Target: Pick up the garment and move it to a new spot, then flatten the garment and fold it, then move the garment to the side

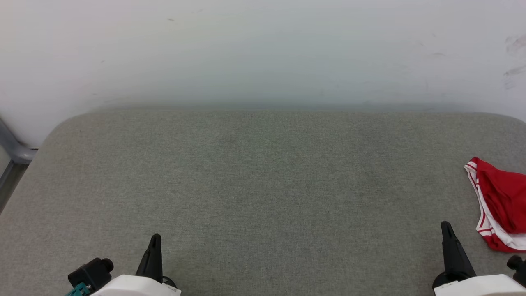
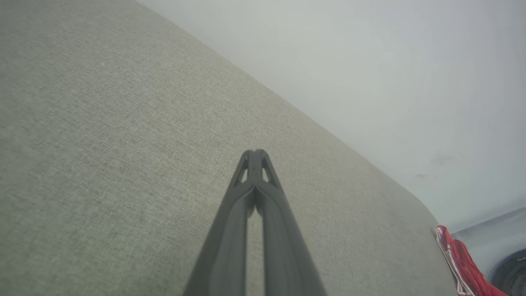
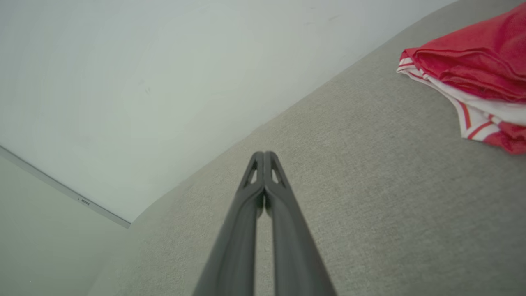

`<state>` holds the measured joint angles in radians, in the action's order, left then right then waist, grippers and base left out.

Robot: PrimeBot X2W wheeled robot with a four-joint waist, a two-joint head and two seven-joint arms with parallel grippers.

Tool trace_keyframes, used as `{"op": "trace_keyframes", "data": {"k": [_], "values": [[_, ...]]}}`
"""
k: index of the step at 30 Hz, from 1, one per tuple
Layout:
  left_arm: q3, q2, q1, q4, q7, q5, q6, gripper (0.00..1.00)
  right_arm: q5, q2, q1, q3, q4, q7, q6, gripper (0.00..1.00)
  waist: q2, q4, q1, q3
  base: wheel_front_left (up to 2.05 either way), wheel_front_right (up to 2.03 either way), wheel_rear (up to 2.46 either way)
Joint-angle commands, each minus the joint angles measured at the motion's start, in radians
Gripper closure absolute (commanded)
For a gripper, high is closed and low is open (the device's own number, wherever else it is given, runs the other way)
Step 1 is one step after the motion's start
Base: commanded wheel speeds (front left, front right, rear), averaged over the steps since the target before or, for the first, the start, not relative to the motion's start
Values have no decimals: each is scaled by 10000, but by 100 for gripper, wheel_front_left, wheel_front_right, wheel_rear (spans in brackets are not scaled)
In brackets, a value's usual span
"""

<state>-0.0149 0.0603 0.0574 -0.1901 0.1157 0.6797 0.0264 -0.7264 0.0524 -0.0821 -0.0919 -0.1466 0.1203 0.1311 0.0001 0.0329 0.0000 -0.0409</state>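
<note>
The garment, a red shirt with white, red-striped trim, lies bunched at the right edge of the grey padded surface, partly cut off by the frame. It also appears as the garment at the upper right of the right wrist view and as the garment at the lower right of the left wrist view. My right gripper is shut and empty, just left of the shirt and a little nearer than it. My left gripper is shut and empty at the lower left, far from the shirt.
A white wall rises directly behind the grey surface. A grey metal frame stands off the left edge. The surface has rounded far corners.
</note>
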Motion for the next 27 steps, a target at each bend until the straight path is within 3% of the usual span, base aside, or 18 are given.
{"op": "trace_keyframes", "data": {"k": [1,27], "values": [[93,16,-278,100,-77,336,57,100,-350,13,288,-32,72,-78,0,100,-1,-4,0,6,0,0,0],[529,-24,-812,-126,-882,3574,427,100,-3429,9,919,-96,-302,-893,-2,100,-1,-93,0,124,0,0,0]]}}
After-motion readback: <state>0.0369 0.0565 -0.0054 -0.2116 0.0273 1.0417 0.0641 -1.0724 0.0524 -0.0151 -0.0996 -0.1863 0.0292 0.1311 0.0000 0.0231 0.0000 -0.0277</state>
